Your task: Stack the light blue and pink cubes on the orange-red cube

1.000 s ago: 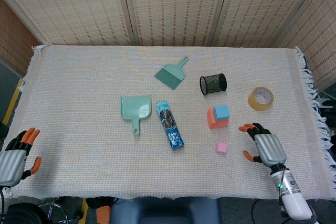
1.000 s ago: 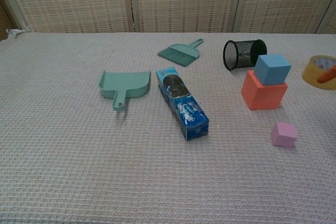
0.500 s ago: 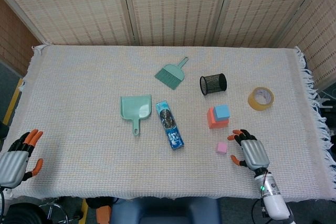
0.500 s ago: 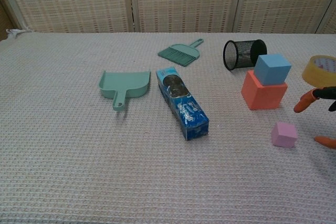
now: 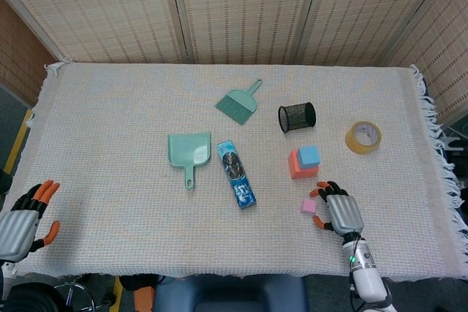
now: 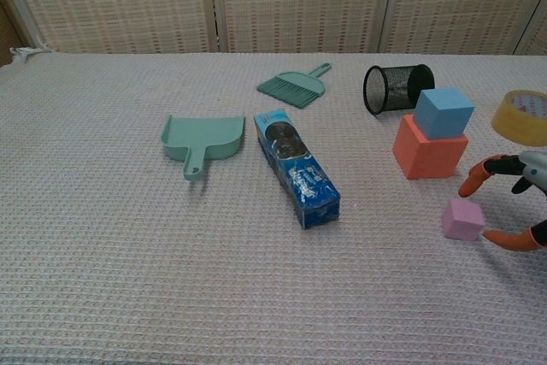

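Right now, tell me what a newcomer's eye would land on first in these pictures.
Most striking is the light blue cube sitting on the orange-red cube, right of centre on the cloth. Just in front of them lies the small pink cube, with the right hand beside it, its orange fingertips spread around it. In the middle, a blue box lies next to a green dustpan.

Both silver-backed hands carry black fingers with orange tips.

Right hand beside the small pink cube

The right hand lies with fingers spread just right of the small pink cube; the light blue cube sits on the orange-red cube, farther back.
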`<state>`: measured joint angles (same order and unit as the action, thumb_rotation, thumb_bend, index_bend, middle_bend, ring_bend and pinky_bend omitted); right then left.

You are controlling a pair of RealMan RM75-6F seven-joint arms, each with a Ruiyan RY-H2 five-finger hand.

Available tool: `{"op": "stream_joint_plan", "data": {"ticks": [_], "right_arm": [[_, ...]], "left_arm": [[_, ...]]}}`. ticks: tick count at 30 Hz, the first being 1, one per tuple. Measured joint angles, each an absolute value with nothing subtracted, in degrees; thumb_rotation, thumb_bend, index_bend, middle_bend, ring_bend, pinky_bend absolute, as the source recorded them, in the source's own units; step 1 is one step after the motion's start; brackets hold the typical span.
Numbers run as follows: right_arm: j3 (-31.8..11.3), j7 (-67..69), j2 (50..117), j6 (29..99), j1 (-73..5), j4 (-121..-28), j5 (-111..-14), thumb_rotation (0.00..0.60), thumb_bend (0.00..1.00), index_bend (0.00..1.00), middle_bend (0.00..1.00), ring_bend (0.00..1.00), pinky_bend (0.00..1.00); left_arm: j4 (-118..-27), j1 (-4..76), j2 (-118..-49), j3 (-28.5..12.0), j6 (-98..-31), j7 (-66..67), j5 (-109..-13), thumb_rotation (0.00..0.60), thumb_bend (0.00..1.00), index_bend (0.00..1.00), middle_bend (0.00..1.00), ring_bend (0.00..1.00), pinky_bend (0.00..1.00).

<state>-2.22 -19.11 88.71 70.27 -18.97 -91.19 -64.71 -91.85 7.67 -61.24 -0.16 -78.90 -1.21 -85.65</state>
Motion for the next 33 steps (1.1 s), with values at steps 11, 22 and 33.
{"op": "stream_joint_plan", "data": {"ticks": [11, 22, 33], "right_arm": [[-4.1, -20.3, 93.0, 70.3, -18.8, -88.1, -63.3, 0.6, 0.19, 0.42, 0.2, 0.11, 0.29], [-5.4, -19.6, 92.4, 71.8, -18.4, -88.8, -64.8, 0.6, 0.19, 0.5, 0.22, 0.13, 0.3], [-4.6, -19.6, 79.1, 70.2, -19.0, -97.9, -70.0, 0.6, 0.19, 0.5, 0.22, 0.11, 0.3]], "left_arm": [[-91.4, 7.8, -60.9, -0.1, -78.6, -2.9, -85.5, 0.6, 0.47, 0.0, 0.0, 0.0, 0.15], [-91.4, 7.7, -60.9, -0.2, -78.9, -2.8, -85.4, 0.6, 0.47, 0.0, 0.0, 0.0, 0.15], [-91.4, 7.7, -61.3, -0.4, -78.8, -1.3, -85.0, 0.6, 0.47, 0.0, 0.0, 0.0, 0.15]]}}
